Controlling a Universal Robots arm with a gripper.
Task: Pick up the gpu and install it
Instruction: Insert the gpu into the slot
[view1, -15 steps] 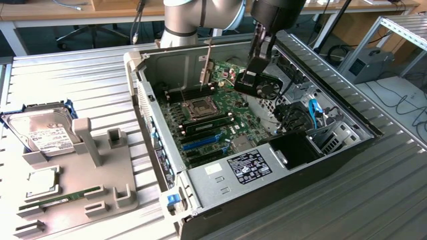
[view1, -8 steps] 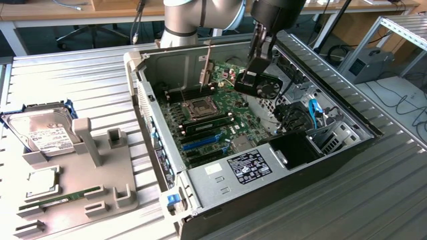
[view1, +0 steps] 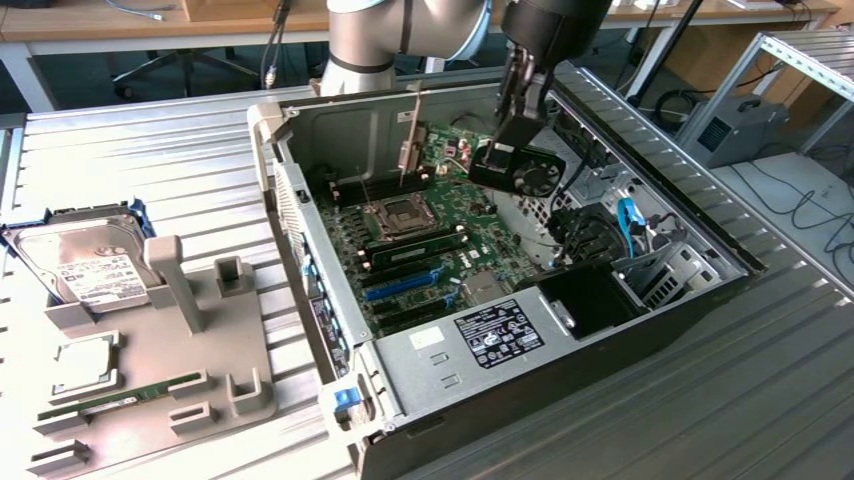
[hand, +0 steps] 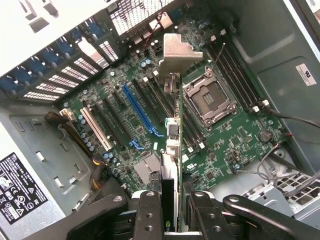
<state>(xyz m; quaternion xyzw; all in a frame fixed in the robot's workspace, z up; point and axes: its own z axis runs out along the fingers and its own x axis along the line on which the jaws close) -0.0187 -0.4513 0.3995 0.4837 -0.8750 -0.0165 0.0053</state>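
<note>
My gripper (view1: 514, 148) hangs over the open computer case (view1: 694, 290), shut on the gpu (view1: 529, 172). The gpu is a green card with a black fan on one face and a silver end bracket (view1: 412, 135). It is held on edge above the green motherboard (view1: 430, 232), clear of it. In the wrist view the gpu (hand: 172, 145) runs edge-on from between my black fingers (hand: 150, 215) out to its bracket (hand: 178, 52). It hovers over the board (hand: 225, 145), between the long blue slot (hand: 141, 112) and the processor socket (hand: 207, 97).
A grey tray (view1: 147, 400) at the exterior view's left carries a hard drive (view1: 87, 265), a processor chip (view1: 87, 365) and a memory stick (view1: 120, 400). Case walls, drive bays and cables (view1: 627, 225) surround the board. Ribbed metal table (view1: 694, 400) lies around the case.
</note>
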